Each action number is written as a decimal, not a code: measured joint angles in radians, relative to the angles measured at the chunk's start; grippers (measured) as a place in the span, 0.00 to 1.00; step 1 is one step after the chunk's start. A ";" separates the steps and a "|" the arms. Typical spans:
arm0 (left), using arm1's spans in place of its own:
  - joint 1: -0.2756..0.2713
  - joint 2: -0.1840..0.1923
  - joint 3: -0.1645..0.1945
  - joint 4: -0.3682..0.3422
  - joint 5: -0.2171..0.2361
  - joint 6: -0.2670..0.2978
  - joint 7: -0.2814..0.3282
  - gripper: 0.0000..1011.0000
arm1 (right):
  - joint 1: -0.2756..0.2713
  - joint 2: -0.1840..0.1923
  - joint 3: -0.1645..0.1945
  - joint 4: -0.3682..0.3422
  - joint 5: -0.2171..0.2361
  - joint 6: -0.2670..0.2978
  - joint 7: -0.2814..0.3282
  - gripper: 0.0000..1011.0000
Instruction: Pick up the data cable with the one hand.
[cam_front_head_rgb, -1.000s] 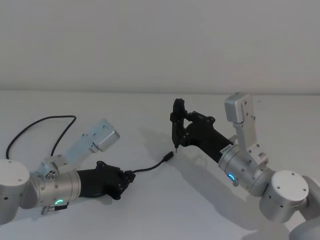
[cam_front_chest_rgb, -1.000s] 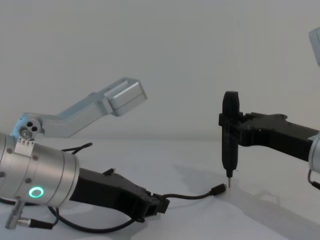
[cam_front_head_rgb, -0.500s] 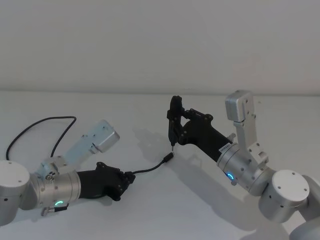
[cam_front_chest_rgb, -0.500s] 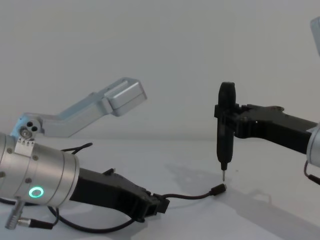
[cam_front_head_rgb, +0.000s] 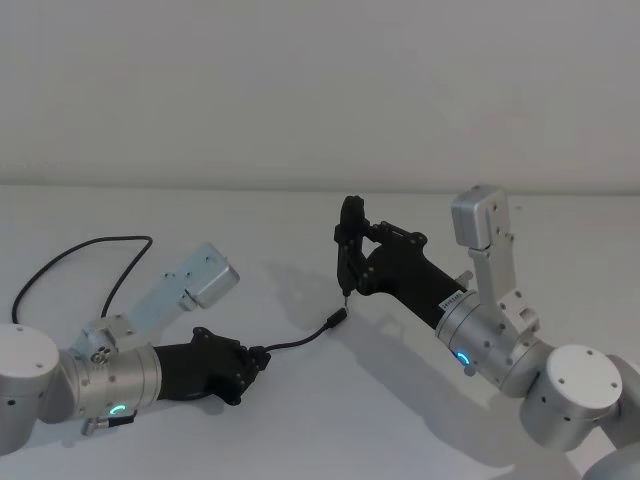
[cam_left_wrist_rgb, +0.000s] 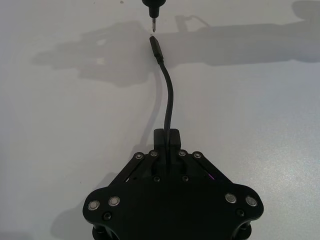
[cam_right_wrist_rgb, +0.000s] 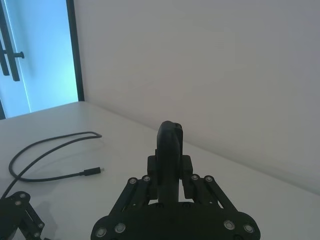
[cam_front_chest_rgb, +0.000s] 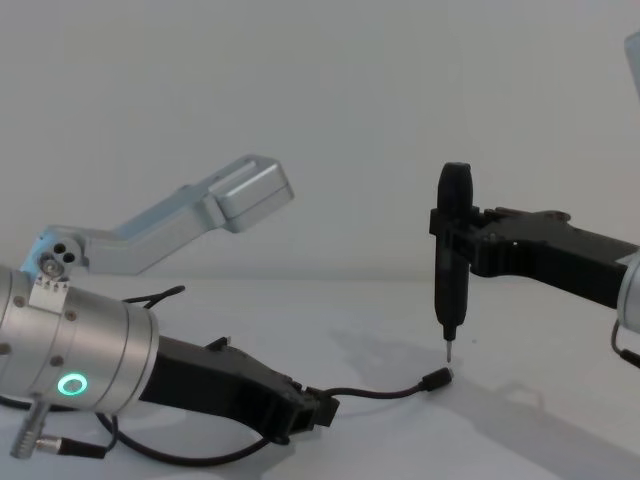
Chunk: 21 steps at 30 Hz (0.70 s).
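Note:
The data cable (cam_front_head_rgb: 297, 339) is a thin black cord on the white table. My left gripper (cam_front_head_rgb: 258, 358), black with a silver wrist and green ring, is shut on it low over the table, also shown in the chest view (cam_front_chest_rgb: 318, 412) and the left wrist view (cam_left_wrist_rgb: 167, 139). A short free length (cam_left_wrist_rgb: 168, 95) curves forward to a small plug (cam_front_chest_rgb: 437, 377). The rest of the cable loops away at the far left (cam_front_head_rgb: 90, 245) (cam_right_wrist_rgb: 30, 152). My right gripper (cam_front_head_rgb: 352, 260) is shut on an upright black pen-like tool (cam_front_chest_rgb: 452, 250), whose tip hangs just above the plug.
The white table (cam_front_head_rgb: 300, 420) meets a plain wall at the back. My left arm's silver link (cam_front_head_rgb: 190, 280) angles up above the gripper. A blue-lit glass door (cam_right_wrist_rgb: 35, 50) stands beyond the table's far left.
My right gripper has carried the pen-like tool leftward, bringing its tip over the cable's plug. The left gripper keeps its hold and has barely moved.

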 joint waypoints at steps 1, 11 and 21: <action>0.000 0.000 0.000 0.000 0.000 0.000 0.000 0.04 | 0.000 0.000 0.000 0.000 0.000 0.000 0.000 0.27; 0.000 0.000 0.000 0.000 0.000 0.000 0.000 0.04 | -0.002 0.002 -0.002 -0.003 -0.003 0.002 -0.002 0.27; 0.000 0.000 0.000 0.000 0.000 0.000 0.000 0.04 | -0.003 0.001 -0.004 0.000 -0.008 0.002 -0.003 0.27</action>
